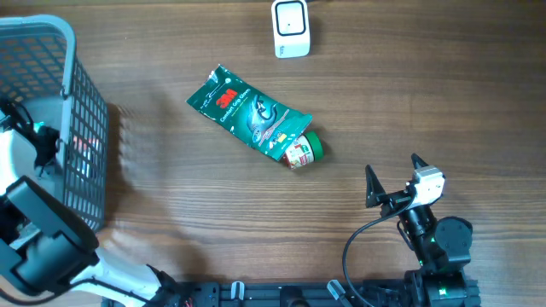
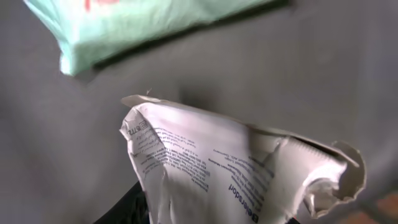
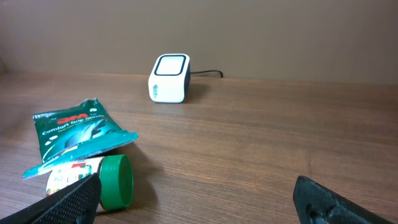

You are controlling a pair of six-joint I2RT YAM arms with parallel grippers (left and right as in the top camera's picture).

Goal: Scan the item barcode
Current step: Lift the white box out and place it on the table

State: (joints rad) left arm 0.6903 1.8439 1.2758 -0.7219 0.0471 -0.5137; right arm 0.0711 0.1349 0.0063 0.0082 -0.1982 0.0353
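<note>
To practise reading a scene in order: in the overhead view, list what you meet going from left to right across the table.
In order: grey basket → green packet → white scanner → right pincer. The green-capped bottle is left out, since it overlaps the packet.

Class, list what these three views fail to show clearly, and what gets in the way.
- Left gripper: left wrist view, crumpled white packet covers its jaws; grip unclear.
- Mint-green packet: left wrist view, blurred, cut by top edge.
- Bottle: overhead, half under green packet; label too small.
- Basket contents: overhead, cut by left edge.
</note>
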